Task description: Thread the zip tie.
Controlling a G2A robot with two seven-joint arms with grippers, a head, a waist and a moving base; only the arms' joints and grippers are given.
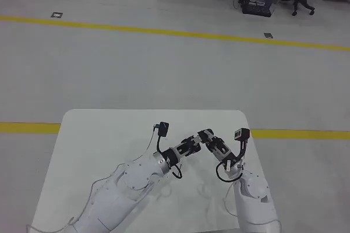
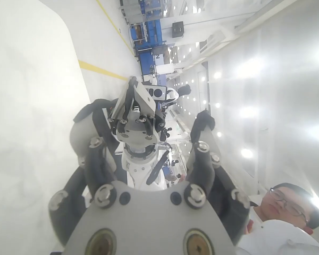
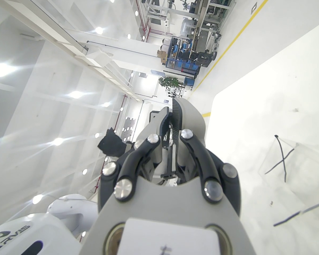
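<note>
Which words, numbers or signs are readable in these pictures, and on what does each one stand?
White label behind the right gripper: one dark mark, cut by the picture's edge, unreadable.
Dark panel in the room behind: one pale character, too small to be sure.
No print: zip tie in the right gripper, loose zip ties, table.

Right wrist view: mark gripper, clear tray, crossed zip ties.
right gripper [image 3: 170, 112], right wrist view, between its fingertips.
clear tray [image 3: 309, 166], right wrist view, bare part beside the ties.
crossed zip ties [image 3: 282, 157], right wrist view, where they cross.
</note>
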